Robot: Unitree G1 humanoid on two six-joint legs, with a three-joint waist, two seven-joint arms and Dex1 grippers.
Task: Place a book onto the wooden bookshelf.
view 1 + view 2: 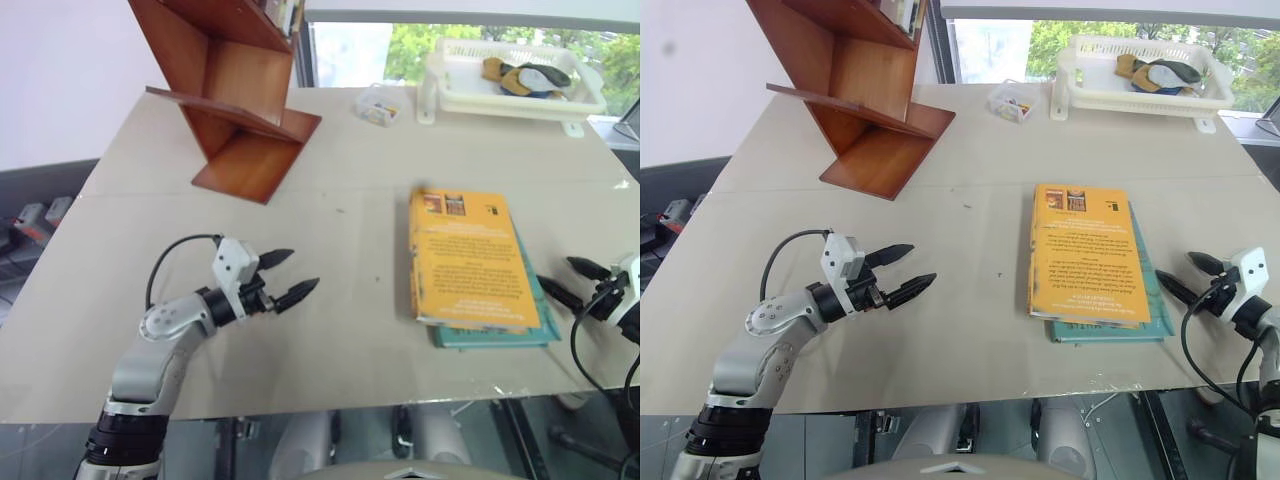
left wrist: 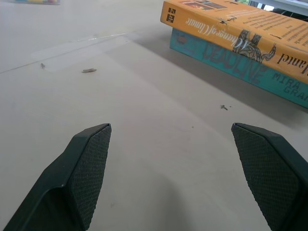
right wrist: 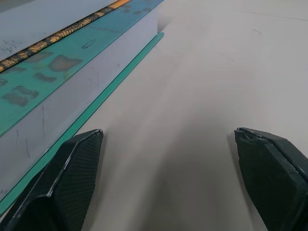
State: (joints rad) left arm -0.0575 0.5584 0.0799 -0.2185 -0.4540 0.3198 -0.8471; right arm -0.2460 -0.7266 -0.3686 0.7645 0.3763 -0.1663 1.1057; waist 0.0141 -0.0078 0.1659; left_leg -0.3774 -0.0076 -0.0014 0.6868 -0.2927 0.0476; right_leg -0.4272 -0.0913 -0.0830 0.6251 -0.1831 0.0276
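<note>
The yellow-orange book (image 1: 467, 255) lies flat on top of a teal-blue book (image 1: 495, 335) at the table's right side; its spine (image 2: 226, 29) faces my left gripper. The wooden bookshelf (image 1: 225, 95) of slanted reddish-brown boards stands at the far left of the table. My left gripper (image 1: 288, 275) hovers open over the table left of the books, a good gap away, pointing toward them. My right gripper (image 1: 575, 280) is open just right of the stack, close to the teal book's edge (image 3: 57, 91), with nothing between its fingers (image 3: 72, 178).
A white plastic basket (image 1: 515, 85) with cloth items stands at the far right. A small clear box (image 1: 380, 105) sits left of it. The beige table (image 1: 330, 300) has open surface between the shelf and the books. The table's front edge is near both arms.
</note>
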